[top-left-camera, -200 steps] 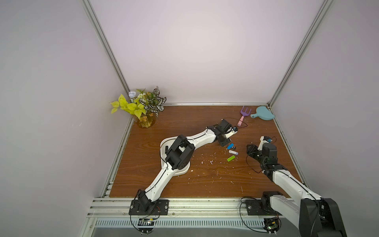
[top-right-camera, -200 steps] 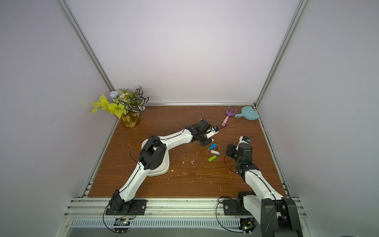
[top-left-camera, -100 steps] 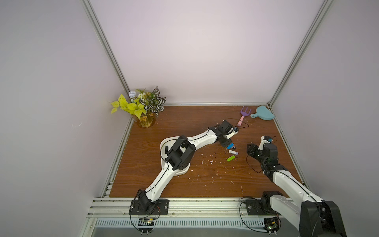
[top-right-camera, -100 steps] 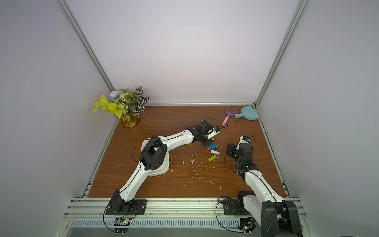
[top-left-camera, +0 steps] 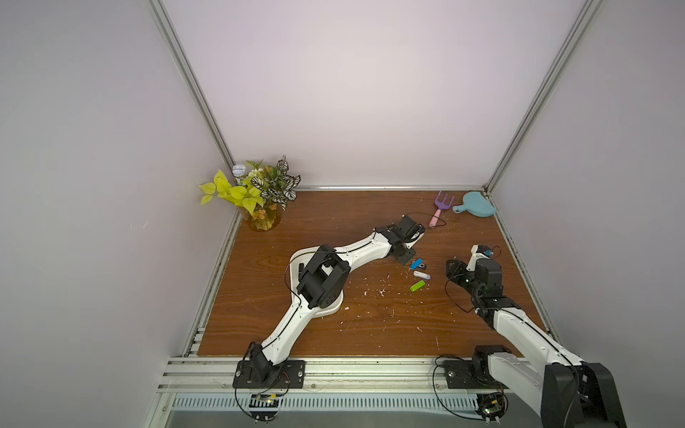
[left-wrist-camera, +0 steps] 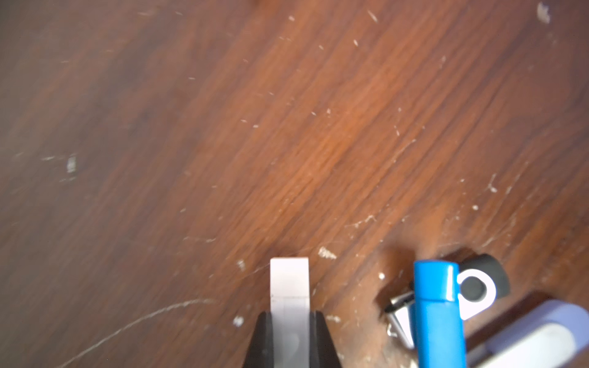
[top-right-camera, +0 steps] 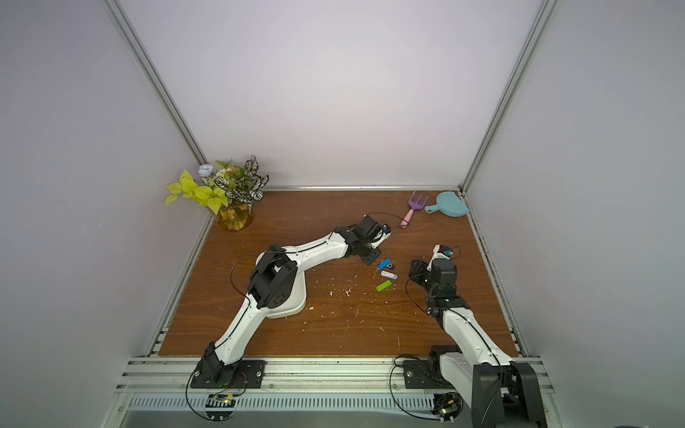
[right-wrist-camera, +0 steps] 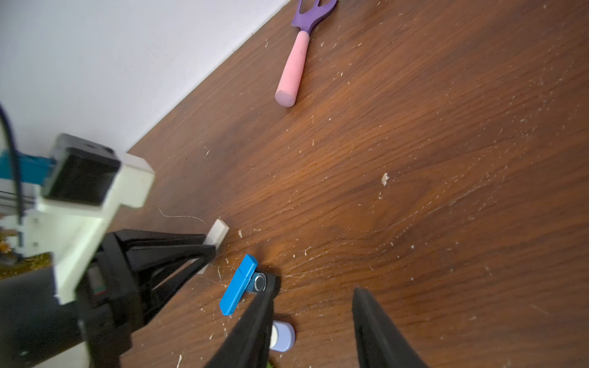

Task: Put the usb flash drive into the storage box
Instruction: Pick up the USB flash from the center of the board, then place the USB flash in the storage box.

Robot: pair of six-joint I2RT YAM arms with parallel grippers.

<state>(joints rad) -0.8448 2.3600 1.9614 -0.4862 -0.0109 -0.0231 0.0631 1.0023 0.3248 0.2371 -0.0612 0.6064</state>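
Left gripper (left-wrist-camera: 289,313) is clamped across the sides of a white usb flash drive (left-wrist-camera: 289,280), judged light, rigid and slippery, low over the table (left-wrist-camera: 287,127), well right of the storage box (top-right-camera: 296,296); right gripper (right-wrist-camera: 314,318) stands apart.

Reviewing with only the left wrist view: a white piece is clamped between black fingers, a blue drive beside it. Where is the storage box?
Observer: The box lies nearer the left arm's base, partly under its elbow, away from the held white drive.
Operator: More drives out?
Observer: A green drive lies on the table, nearest the robot of the loose ones.
Operator: Right gripper?
Observer: The right gripper is open, holding nothing.
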